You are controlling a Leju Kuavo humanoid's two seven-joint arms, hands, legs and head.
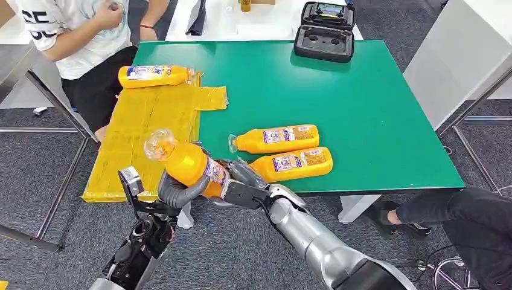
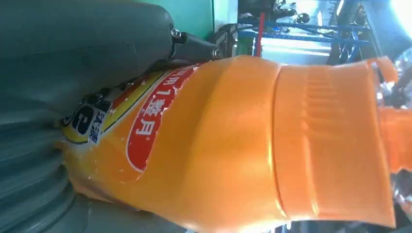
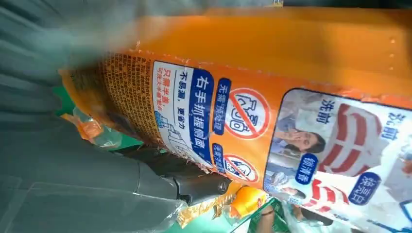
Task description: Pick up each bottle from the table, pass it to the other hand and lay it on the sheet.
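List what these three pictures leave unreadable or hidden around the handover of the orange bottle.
- Head view: the orange plastic bottle hides the contact of the left hand and right hand; which one bears it is unclear.
- Left wrist view: the bottle's clear cap is cut by the edge.
- Right wrist view: the grey hand near the lens is blurred.
- Head view: labels on the two orange bottles lying on the green table are too small to read.

The near part of the yellow sheet (image 1: 136,145) is left bare, while its far end is taken up by a lying bottle (image 1: 154,75). A person (image 1: 78,36) is stood just beyond that corner. Two bottles (image 1: 284,151) are laid together near the front edge of the counter (image 1: 374,109); a black case (image 1: 325,33) is set at the far edge.
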